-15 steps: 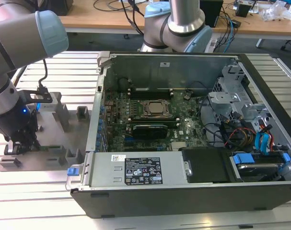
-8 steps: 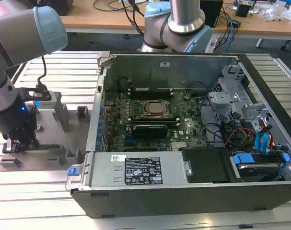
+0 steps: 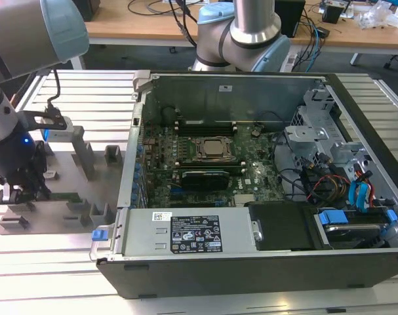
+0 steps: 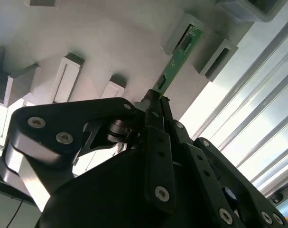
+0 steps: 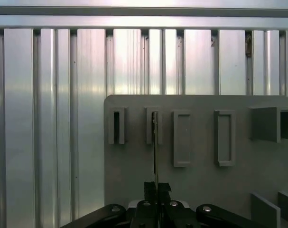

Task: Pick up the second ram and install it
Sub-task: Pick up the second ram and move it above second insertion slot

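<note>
One gripper [image 4: 155,99], fingers clamped on the second ram [image 4: 178,61]; stick's far end is just above a grey tray [image 4: 110,38] slot.

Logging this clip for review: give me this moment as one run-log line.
stage: pick | gripper: shut on ram | ram: far end just above tray slot | place: exterior view's left of PC case

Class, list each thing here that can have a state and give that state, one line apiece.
gripper: shut on the second ram
second ram: gripped near its middle, far end just above a tray slot
grey tray: lying flat on the ribbed table
computer case: open, motherboard exposed
</note>
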Action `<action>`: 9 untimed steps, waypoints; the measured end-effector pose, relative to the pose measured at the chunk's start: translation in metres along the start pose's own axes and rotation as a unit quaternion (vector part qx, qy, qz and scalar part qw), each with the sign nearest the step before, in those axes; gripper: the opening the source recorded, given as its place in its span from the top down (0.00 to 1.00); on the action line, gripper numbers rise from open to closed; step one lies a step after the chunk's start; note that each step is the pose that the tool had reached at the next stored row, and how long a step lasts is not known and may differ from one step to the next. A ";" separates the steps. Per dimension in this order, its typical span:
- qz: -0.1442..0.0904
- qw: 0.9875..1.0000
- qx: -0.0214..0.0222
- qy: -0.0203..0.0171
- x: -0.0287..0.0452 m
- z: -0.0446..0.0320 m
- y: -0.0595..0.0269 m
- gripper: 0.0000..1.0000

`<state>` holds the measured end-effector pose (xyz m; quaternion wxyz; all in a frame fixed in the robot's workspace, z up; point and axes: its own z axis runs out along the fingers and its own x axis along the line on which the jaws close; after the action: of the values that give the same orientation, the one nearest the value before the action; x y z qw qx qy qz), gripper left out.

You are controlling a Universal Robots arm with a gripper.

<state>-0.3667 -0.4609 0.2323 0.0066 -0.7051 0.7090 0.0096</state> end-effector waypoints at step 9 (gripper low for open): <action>0.000 1.000 0.000 0.000 -0.0005 -0.0225 0.0001 0.87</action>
<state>-0.3667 -0.4609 0.2548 0.0066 -0.7051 0.7090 0.0096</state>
